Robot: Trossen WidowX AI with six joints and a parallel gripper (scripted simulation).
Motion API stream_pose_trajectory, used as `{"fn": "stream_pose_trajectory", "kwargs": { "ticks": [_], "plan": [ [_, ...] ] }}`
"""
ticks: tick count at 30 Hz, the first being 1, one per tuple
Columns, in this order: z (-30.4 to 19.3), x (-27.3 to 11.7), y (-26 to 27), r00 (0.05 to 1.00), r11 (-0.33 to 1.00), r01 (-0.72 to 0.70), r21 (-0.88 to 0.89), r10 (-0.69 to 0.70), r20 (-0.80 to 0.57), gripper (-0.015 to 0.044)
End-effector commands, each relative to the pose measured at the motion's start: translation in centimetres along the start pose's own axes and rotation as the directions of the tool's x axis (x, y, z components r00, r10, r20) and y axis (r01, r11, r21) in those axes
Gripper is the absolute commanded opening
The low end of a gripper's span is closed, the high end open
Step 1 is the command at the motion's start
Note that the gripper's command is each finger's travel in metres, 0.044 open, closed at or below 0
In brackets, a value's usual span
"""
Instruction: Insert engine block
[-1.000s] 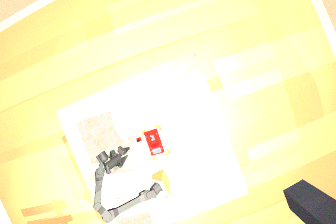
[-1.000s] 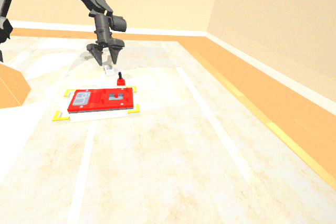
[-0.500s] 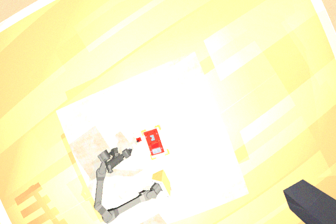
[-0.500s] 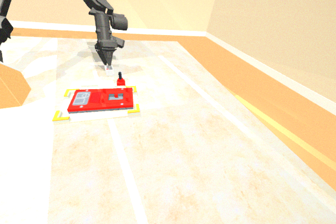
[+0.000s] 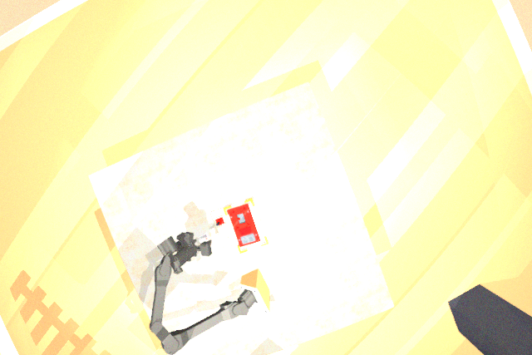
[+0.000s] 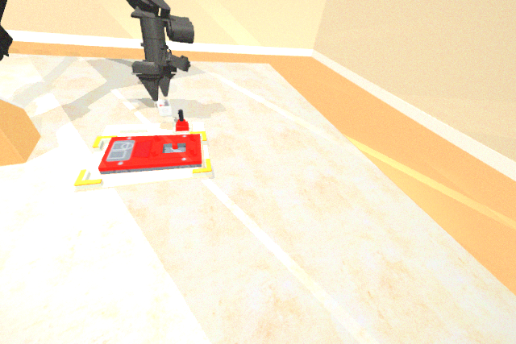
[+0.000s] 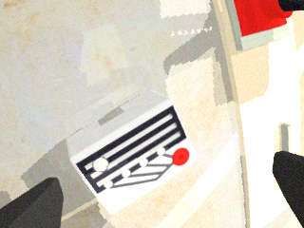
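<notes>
The white engine block (image 6: 164, 109) (image 7: 138, 154) stands on the table behind the car body. In the wrist view its face with dark stripes and a red dot is turned to the camera, and a grey notch shows in its upper side. My gripper (image 6: 161, 97) (image 7: 172, 178) is open, its fingertips just above the block in the exterior view, with nothing held. The red car body (image 5: 245, 230) (image 6: 143, 151) lies flat between yellow corner brackets. Its opening (image 5: 241, 218) (image 6: 174, 148) shows grey inside, with a small red rib reaching in. The block's underside is hidden.
A small red piece with a black upright knob (image 5: 219, 221) (image 6: 181, 126) stands behind the car body, near the block; it shows at the wrist view's upper right. An orange box (image 5: 257, 281) (image 6: 14, 136) stands beside the arm. A dark object (image 5: 494, 318) is at the top view's lower right.
</notes>
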State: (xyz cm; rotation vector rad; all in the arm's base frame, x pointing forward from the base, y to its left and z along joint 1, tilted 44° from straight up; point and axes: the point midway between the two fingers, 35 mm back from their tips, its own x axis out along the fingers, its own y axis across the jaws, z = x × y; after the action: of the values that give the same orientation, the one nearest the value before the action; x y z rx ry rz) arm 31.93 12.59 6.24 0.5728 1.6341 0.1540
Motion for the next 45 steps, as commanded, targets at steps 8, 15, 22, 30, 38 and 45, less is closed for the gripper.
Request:
{"fn": "stream_pose_trajectory", "kwargs": {
  "ticks": [8, 15, 22, 30, 38, 45],
  "plan": [
    [0.1, -0.2, -0.2, 0.996, 0.933, -0.074, 0.353, 0.087, -0.022, 0.044],
    [0.2, -0.5, -0.4, 0.989, 0.822, -0.101, 0.56, 0.143, -0.031, 0.044],
    [0.3, -0.8, -0.5, 0.979, 0.667, -0.108, 0.737, 0.199, -0.038, 0.044],
    [0.4, -1.2, -0.7, 0.964, 0.451, -0.085, 0.889, 0.264, -0.042, 0.044],
    [0.5, -1.4, -0.8, 0.956, 0.348, -0.065, 0.935, 0.292, -0.042, 0.044],
    [0.4, 0.0, -0.3, 0.955, 0.348, -0.065, 0.935, 0.293, -0.042, 0.044]
  ]
}}
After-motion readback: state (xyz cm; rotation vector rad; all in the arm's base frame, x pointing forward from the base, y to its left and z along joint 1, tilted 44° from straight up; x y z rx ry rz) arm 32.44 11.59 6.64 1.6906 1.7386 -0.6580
